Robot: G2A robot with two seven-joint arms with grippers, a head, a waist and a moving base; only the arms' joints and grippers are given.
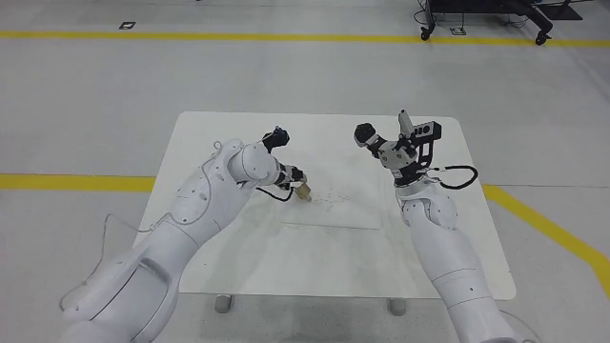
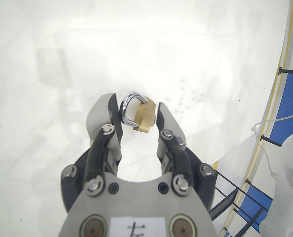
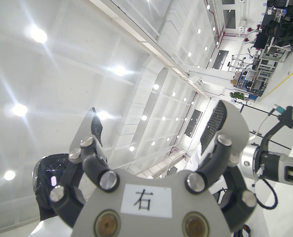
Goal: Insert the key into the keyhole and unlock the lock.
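Note:
A small brass padlock [image 2: 144, 117] with a silver shackle [image 2: 126, 109] sits between the fingers of my left gripper [image 2: 137, 114]. One pad is by the shackle and the other by the brass body, and the gripper is opening to release it. From above, the padlock [image 1: 303, 191] is on the white table [image 1: 210, 152], just beyond my left gripper [image 1: 296, 177]. My right gripper [image 3: 157, 110] points up toward the ceiling, open, with nothing between its fingers. In the top view the right gripper [image 1: 406, 130] is raised over the table's far right part.
A thin white mat [image 1: 353, 211] lies in the middle of the table, its left edge by the padlock. Grey floor with yellow lines surrounds the table. A dark equipment cart [image 1: 486, 0] stands far behind.

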